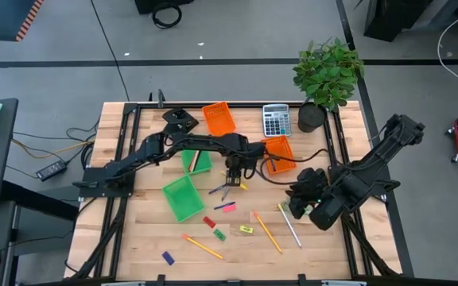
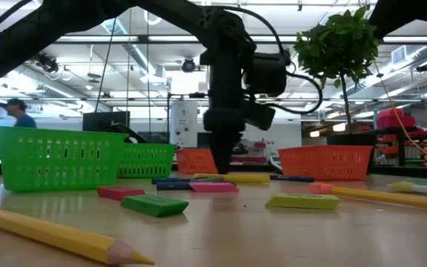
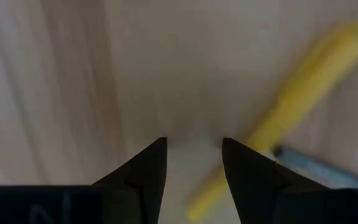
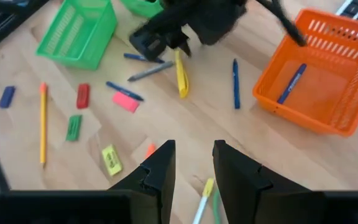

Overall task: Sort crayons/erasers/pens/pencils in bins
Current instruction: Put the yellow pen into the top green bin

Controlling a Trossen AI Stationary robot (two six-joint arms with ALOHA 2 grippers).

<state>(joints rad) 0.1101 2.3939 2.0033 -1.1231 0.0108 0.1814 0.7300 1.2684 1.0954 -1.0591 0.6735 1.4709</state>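
Sorting looks to be in its early part, since most of the stationery lies loose on the wooden surface [image 1: 133, 238]. At the left, two green bins [image 1: 183, 197] stand close together. Nearer the front edge lie the blue eraser [image 1: 168, 257], a yellow pencil [image 1: 203, 246], the red eraser [image 1: 209, 222], the green eraser [image 1: 219, 235], the pink eraser [image 1: 227, 206] and the yellow eraser [image 1: 246, 229], all apart from one another. The left arm reaches from its base across to the middle, where the left end effector [image 1: 230, 183] points straight down over a small cluster of pens [image 4: 149, 73]. Its tips are at or just above the wood. Its own wrist view shows the fingers [image 3: 148, 168] apart with bare wood and the end of a yellow stick between them. This short yellow stick [image 3: 291, 106] runs under one finger, and a grey-blue pen [image 3: 316, 167] lies against the stick. The step in hand therefore seems to be a pick from this cluster, with nothing gripped yet. The next move probably calls for a small sideways shift, so that one stick alone lies between the fingers, then a squeeze and a lift. The neighbouring pen is close enough that it could be nudged or caught too. To the right stands an orange bin [image 1: 279, 152] with one blue pen [image 4: 291, 83] in it, a likely place for more pens. Farther right, the right end effector [image 4: 194, 144] waits above the surface with its fingers apart and empty, near another yellow pencil [image 1: 267, 233].
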